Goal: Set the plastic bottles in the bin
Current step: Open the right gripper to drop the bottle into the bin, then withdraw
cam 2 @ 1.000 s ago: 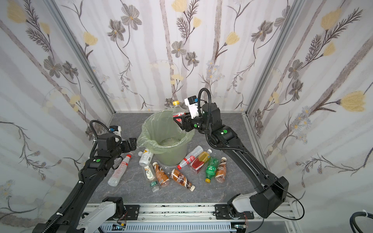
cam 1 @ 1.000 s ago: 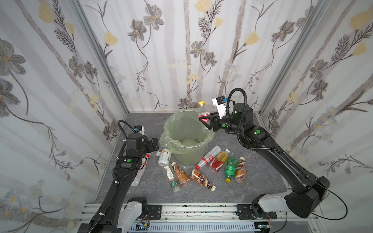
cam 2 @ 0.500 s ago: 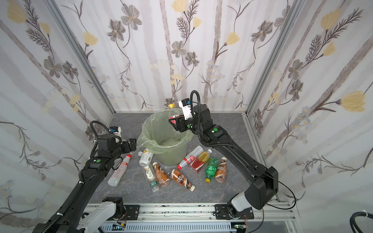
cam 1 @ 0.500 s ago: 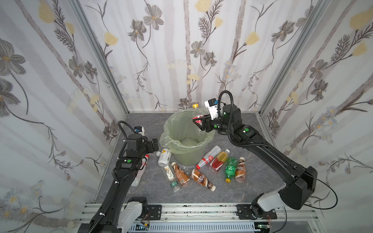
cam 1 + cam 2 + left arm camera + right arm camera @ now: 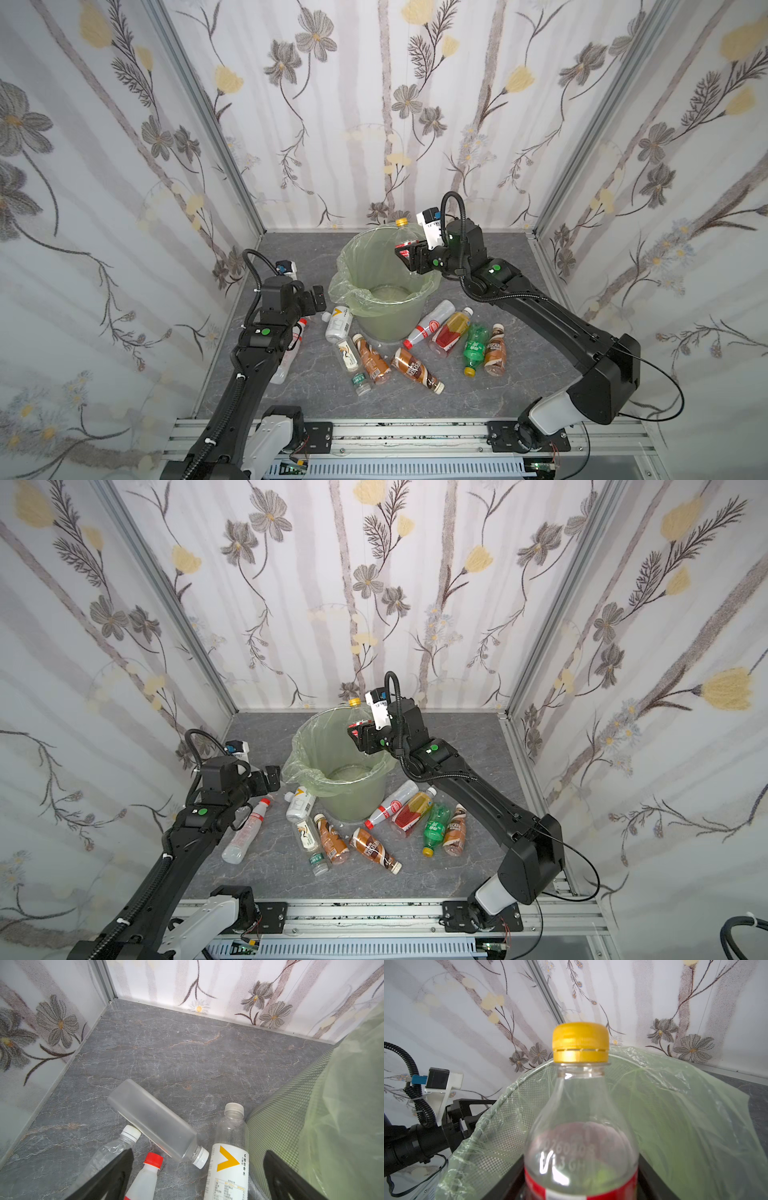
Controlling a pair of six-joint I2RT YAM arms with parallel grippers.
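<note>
A clear red-label bottle (image 5: pixel 404 239) (image 5: pixel 355 713) (image 5: pixel 581 1126) with a yellow cap stands upright between the fingers of my right gripper (image 5: pixel 409 257) (image 5: pixel 359 738) (image 5: pixel 580 1167), which is opening to let it go. It hangs just above the far right part of the bin's opening. The bin (image 5: pixel 390 326) (image 5: pixel 353 802) (image 5: pixel 675 1115) is pale green with a bag over its rim. My left gripper (image 5: pixel 318 297) (image 5: pixel 270 777) (image 5: pixel 198 1152) is open, low at the bin's left side, over a frosted square bottle (image 5: pixel 153 1120) and a white-label bottle (image 5: pixel 229 1159) (image 5: pixel 338 324).
Several bottles lie on the grey floor in front of the bin: two brown coffee ones (image 5: pixel 372 359) (image 5: pixel 415 370), an orange-red tea one (image 5: pixel 451 334), a green one (image 5: pixel 473 347) and a red-capped one (image 5: pixel 145 1178). Papered walls close in three sides.
My right arm has carried the bottle leftward from beside the bin's right rim to over its opening. The left arm has stayed still.
</note>
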